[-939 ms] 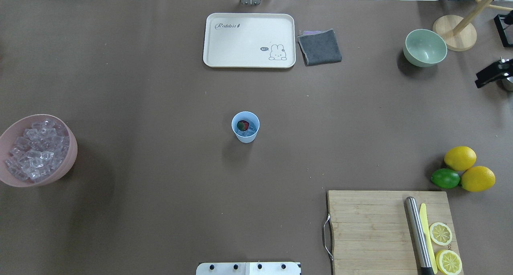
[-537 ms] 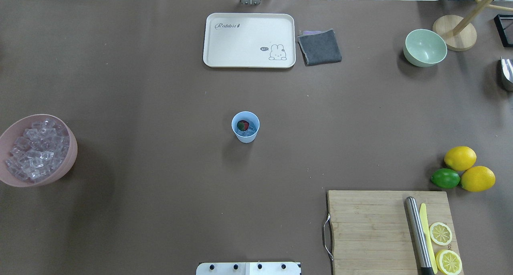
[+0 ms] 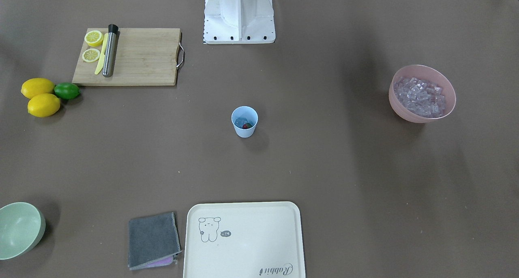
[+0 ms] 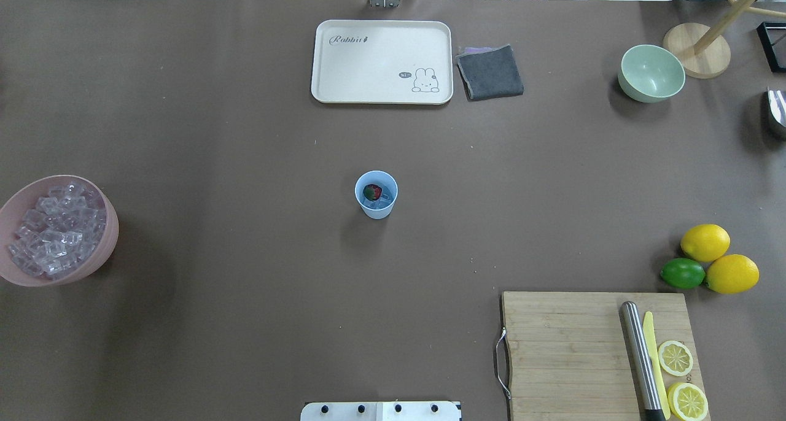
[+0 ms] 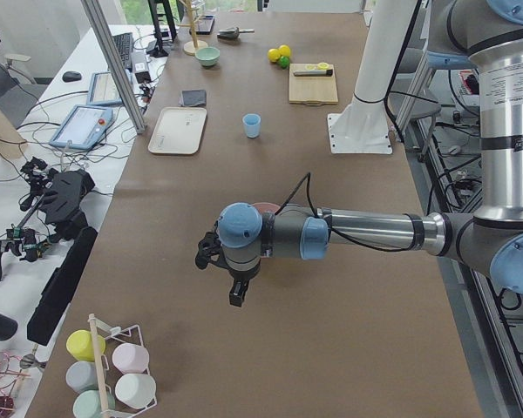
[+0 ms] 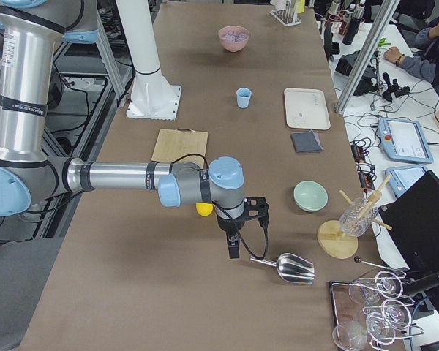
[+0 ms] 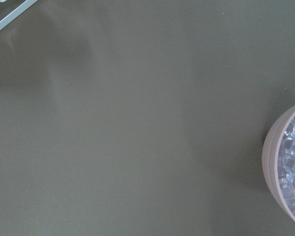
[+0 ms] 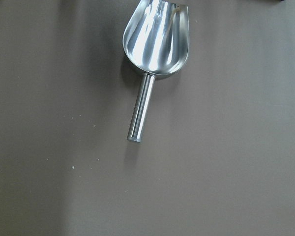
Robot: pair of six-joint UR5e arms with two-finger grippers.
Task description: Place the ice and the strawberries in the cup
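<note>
The light-blue cup point(image 4: 376, 211) stands upright at the table's middle, also in the front view point(image 3: 244, 132). Inside it lie a red strawberry point(image 4: 371, 192) and a few ice cubes point(image 4: 382, 202). A pink bowl point(image 4: 104, 249) full of ice point(image 4: 52, 231) stands at the table's left edge; its wall point(image 7: 271, 162) shows in the left wrist view. My left gripper point(image 5: 236, 299) shows only in the exterior left view, in front of the pink bowl. My right gripper point(image 6: 233, 250) shows only in the exterior right view, beside a metal scoop point(image 6: 289, 268). I cannot tell whether either is open or shut.
The metal scoop point(image 8: 155, 44) lies empty on the table at the far right point(image 4: 777, 111). A cream tray point(image 4: 381, 62), grey cloth point(image 4: 490, 72) and mint-green bowl point(image 4: 651, 72) are at the back. Two lemons point(image 4: 705, 242), a lime point(image 4: 682, 273) and a cutting board point(image 4: 571, 353) are front right.
The right gripper, seen at the overhead view's right edge over the scoop 0.9 s ago, has left that view. The scoop stays on the table. The cup has not moved.
</note>
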